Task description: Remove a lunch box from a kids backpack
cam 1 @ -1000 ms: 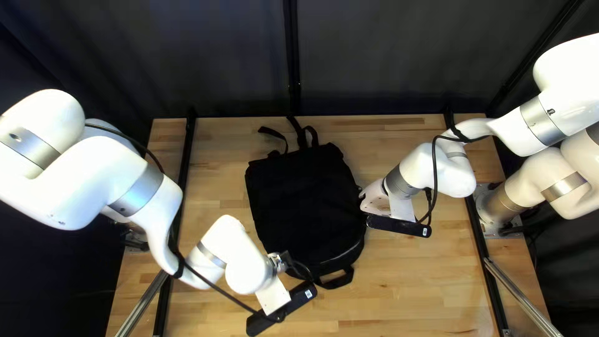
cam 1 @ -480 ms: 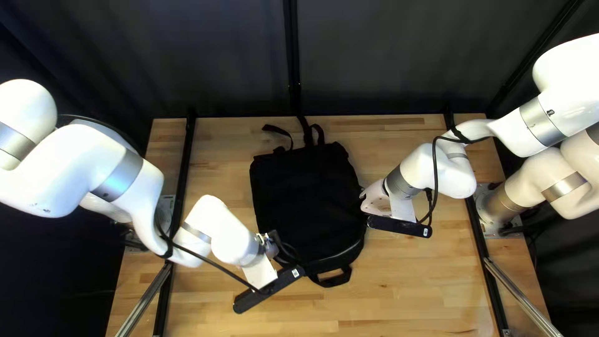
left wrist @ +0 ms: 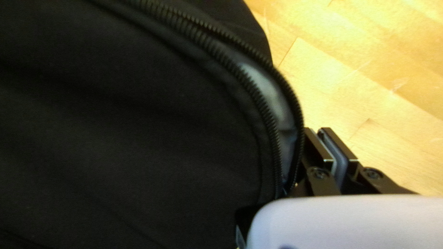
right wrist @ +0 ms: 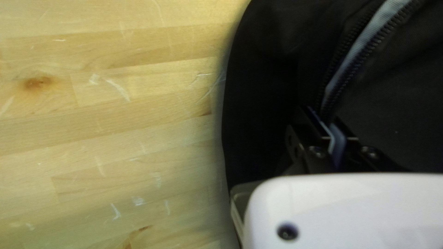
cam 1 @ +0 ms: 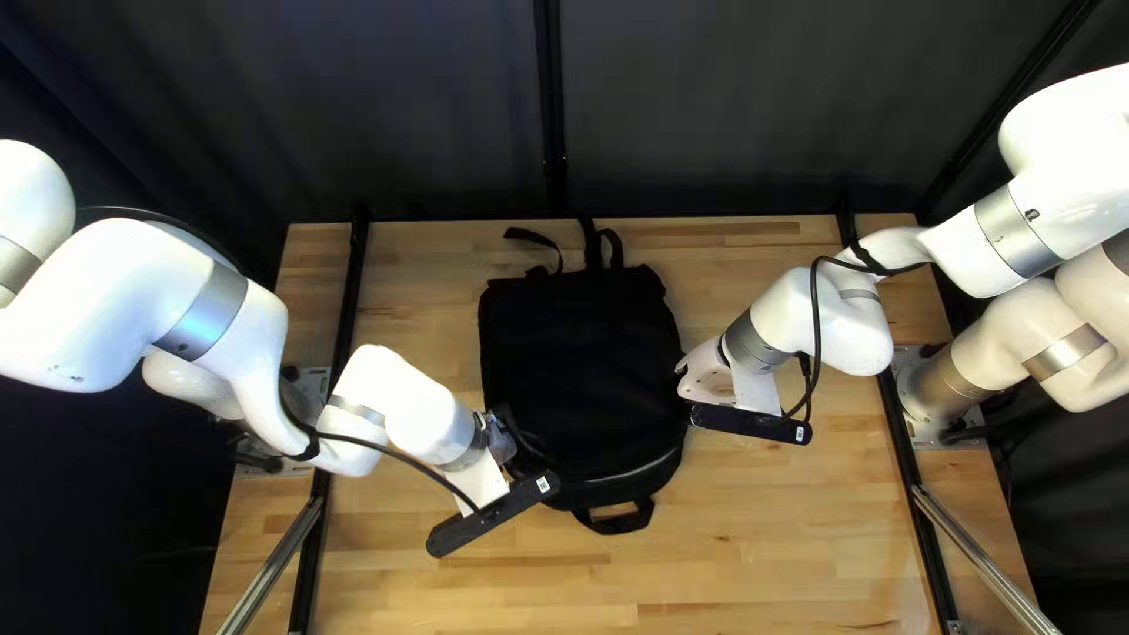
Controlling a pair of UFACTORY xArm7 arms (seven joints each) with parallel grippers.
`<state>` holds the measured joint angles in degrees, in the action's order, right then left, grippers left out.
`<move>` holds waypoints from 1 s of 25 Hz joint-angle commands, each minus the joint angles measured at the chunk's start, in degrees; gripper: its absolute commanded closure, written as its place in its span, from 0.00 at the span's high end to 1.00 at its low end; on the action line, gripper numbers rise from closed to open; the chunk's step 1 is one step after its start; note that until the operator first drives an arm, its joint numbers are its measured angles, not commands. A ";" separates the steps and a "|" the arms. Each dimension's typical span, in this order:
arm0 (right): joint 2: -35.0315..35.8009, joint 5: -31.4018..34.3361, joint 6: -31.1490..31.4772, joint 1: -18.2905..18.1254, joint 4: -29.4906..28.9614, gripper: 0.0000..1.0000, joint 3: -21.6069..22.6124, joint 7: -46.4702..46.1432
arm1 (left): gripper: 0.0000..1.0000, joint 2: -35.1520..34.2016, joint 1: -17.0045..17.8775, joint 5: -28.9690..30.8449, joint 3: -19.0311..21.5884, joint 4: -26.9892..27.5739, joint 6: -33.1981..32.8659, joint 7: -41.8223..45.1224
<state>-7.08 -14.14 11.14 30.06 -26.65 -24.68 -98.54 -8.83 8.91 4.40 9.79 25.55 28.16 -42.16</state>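
Observation:
A black backpack point(cam 1: 576, 365) lies flat on the table, its straps toward the far edge. My left gripper point(cam 1: 480, 480) is at its lower left side, my right gripper point(cam 1: 709, 374) at its right side. In the left wrist view the left gripper point(left wrist: 316, 132) is shut beside the edge of a parted zipper point(left wrist: 258, 99), on a zipper pull mostly hidden by the fingers; pale grey lining or contents point(left wrist: 270, 94) show in the gap. In the right wrist view the right gripper point(right wrist: 324, 117) is shut on the backpack point(right wrist: 263, 106) where the zipper's opening ends. No lunch box can be made out.
Bare wooden table point(cam 1: 753, 541) surrounds the backpack. Its loose straps point(cam 1: 598, 247) reach toward the far edge. Black rails point(cam 1: 345, 341) run along both sides of the table, and a cable hangs along each arm.
My left gripper has moved toward the far left. The backpack has turned with it, its straps swinging right and its near end shifting left. The right arm has hardly moved.

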 commanded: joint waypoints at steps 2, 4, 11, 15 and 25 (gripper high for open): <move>-0.25 -0.10 0.22 0.01 0.14 0.00 -0.19 -0.41 | 0.00 -1.24 -0.18 -1.08 -1.23 -0.45 0.60 -2.54; -0.04 -0.64 0.09 0.28 0.10 0.00 -0.38 -0.89 | 0.00 -1.66 -0.20 -1.46 -1.67 -0.53 0.91 -3.52; 1.01 -5.14 0.15 2.03 -0.58 0.00 -1.94 -5.21 | 0.00 -4.13 0.24 -5.20 -5.06 -4.29 -1.82 -10.29; 0.94 -5.64 0.36 2.15 -0.63 0.00 -2.22 -5.93 | 0.00 -4.58 0.53 -6.54 -6.14 -4.84 -2.29 -12.52; 0.25 -4.46 1.07 1.54 -0.79 0.00 -2.12 -5.39 | 0.37 -6.21 0.71 -8.10 -7.85 -5.76 -2.02 -15.21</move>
<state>-6.68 -18.97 12.04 31.79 -27.40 -26.89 -104.17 -14.90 9.57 -3.46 2.06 19.74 26.00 -57.26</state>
